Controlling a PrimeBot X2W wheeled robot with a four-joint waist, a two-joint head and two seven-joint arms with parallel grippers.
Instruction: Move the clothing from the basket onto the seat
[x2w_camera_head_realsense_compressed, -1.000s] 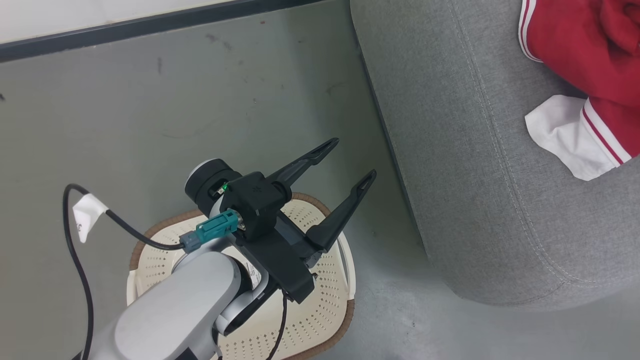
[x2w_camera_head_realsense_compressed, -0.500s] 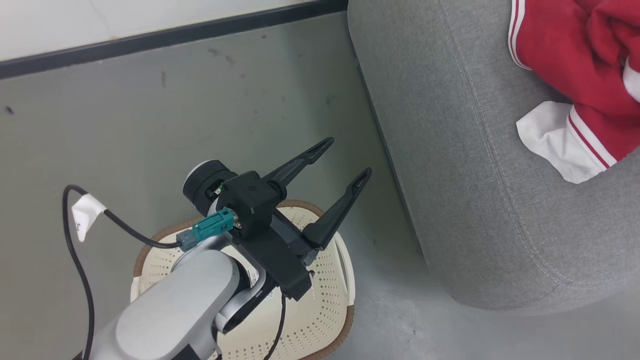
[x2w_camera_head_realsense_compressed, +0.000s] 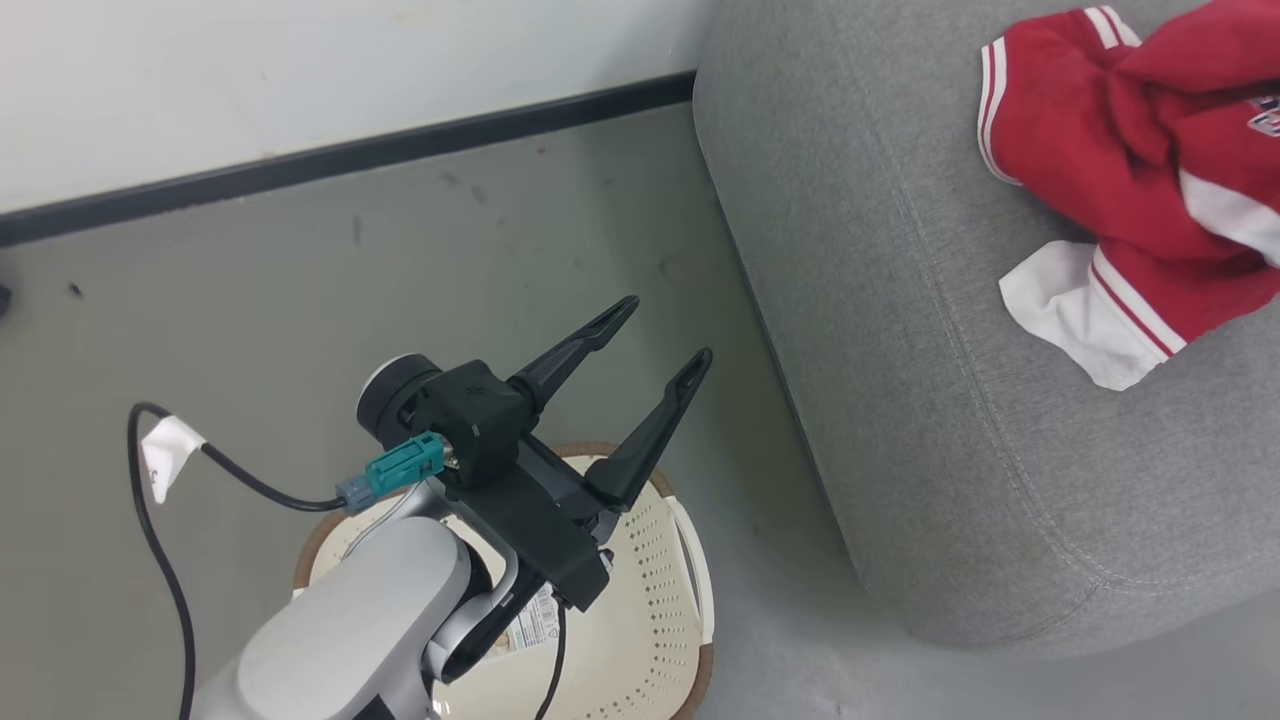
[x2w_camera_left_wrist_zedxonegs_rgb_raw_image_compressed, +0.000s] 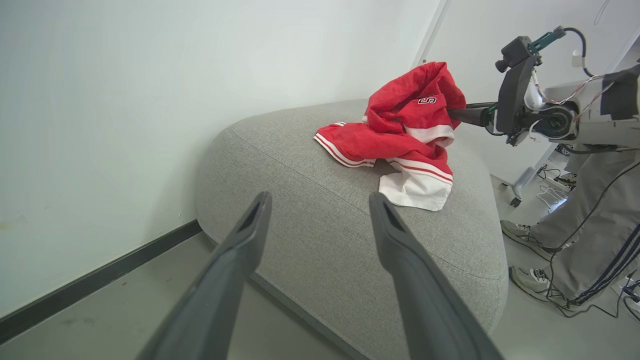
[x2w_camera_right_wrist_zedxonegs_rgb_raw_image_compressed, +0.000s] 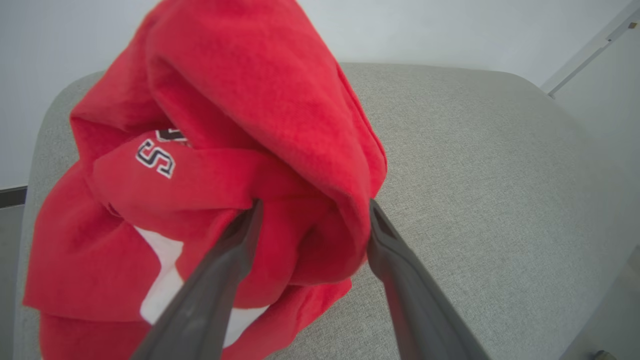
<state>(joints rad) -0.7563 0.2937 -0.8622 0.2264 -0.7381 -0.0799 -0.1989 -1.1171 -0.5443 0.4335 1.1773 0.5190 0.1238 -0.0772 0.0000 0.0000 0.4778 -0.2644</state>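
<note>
Basket (x2w_camera_head_realsense_compressed: 655, 625) comes first, at the left on the floor (x2w_camera_head_realsense_compressed: 500, 250). The left tool (x2w_camera_head_realsense_compressed: 668, 328) hangs over it with both fingers spread wide and nothing between them. The part of the basket's inside that the arm leaves uncovered is bare.

Beside it rises the seat (x2w_camera_head_realsense_compressed: 900, 400), its grey cloth top broad and gently rounded. Toward the right of that top lies the clothing (x2w_camera_head_realsense_compressed: 1080, 170), a red garment with white stripes and a white hem (x2w_camera_head_realsense_compressed: 1060, 320). It is heaped in a peak, and all that I can see of it is on the seat.

The right tool (x2w_camera_right_wrist_zedxonegs_rgb_raw_image_compressed: 315, 202) stands at that peak with its fingers wide apart. A fold of red cloth sits loose between them and brushes both, and I see no pinch.

The garment looks light, soft and limp, so it would likely sag and trail from any hold. A raised fold or thick bunched ridge is probably the best place to take it, not the flat hem.
</note>
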